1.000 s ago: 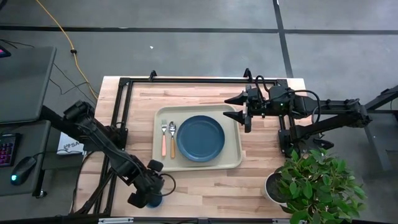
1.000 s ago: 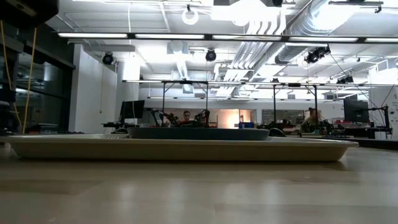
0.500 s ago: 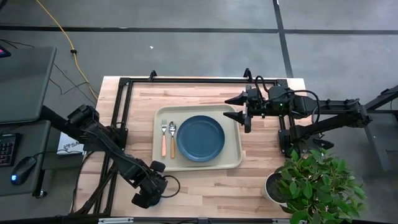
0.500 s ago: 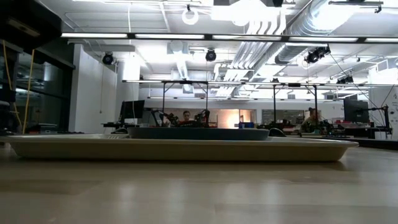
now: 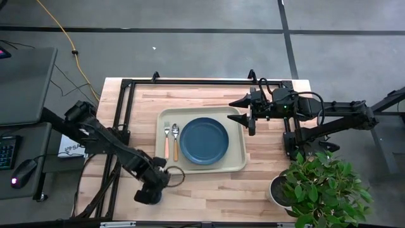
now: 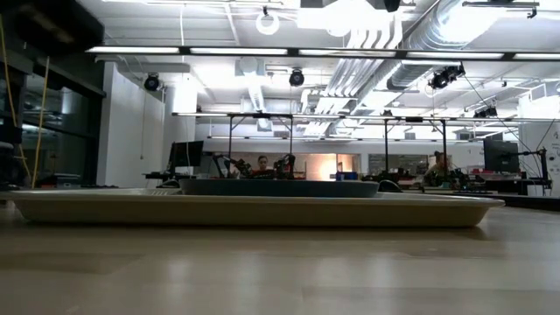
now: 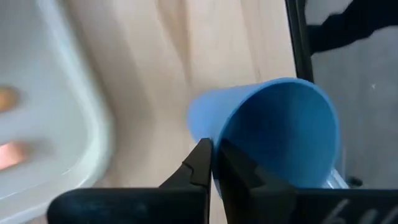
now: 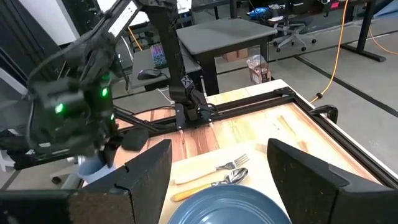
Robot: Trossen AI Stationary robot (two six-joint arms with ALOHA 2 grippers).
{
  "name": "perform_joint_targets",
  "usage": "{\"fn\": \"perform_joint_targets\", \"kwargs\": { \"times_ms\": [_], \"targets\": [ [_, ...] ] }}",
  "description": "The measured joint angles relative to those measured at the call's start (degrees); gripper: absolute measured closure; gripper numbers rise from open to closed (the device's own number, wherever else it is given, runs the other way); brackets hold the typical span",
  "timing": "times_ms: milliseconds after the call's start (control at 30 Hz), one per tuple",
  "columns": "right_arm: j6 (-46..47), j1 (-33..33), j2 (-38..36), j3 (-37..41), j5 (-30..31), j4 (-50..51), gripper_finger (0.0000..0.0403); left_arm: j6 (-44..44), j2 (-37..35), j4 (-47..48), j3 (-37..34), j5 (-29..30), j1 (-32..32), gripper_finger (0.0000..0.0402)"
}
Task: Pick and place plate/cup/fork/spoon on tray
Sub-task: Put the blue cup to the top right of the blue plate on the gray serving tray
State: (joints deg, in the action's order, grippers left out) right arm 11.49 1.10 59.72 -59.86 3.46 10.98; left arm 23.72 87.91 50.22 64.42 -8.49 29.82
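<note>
Nearby, tray (image 5: 235,166) (holding plate (image 5: 204,140)), plant (image 5: 323,187)

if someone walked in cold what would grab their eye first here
Probably the left gripper near the table's front-left edge, shut on the rim of the blue cup. Next, the cream tray at the table's centre, holding the blue plate with the fork and spoon beside it.

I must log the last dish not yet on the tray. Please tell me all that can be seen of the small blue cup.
The small blue cylindrical cup looks like smooth matte plastic and is empty, its open mouth facing the left wrist camera. It lies tilted, above the pale wooden table, beside the cream rectangular tray but outside it. The left end effector is shut on its rim, one dark finger inside the wall and one outside. In the high view the arm hides it.
</note>
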Motion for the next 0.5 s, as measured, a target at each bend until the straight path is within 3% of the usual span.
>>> {"fn": "perform_joint_targets", "kwargs": {
  "times_ms": [167, 300, 500],
  "targets": [
    [4.0, 0.0, 0.0, 0.0, 0.0, -1.5, 0.0148, 3.3, -9.6, 0.7, 0.1, 1.3, -6.1, 0.0399],
    [6.1, 0.0, 0.0, 0.0, 0.0, -6.0, 0.0148, 4.6, -16.2, 1.7, 2.7, 6.9, -13.7, 0.0401],
    [6.1, 0.0, 0.0, 0.0, 0.0, -15.4, 0.0148, -2.5, -17.0, 1.4, 11.2, 14.4, -26.2, 0.0401]
  ]
}}
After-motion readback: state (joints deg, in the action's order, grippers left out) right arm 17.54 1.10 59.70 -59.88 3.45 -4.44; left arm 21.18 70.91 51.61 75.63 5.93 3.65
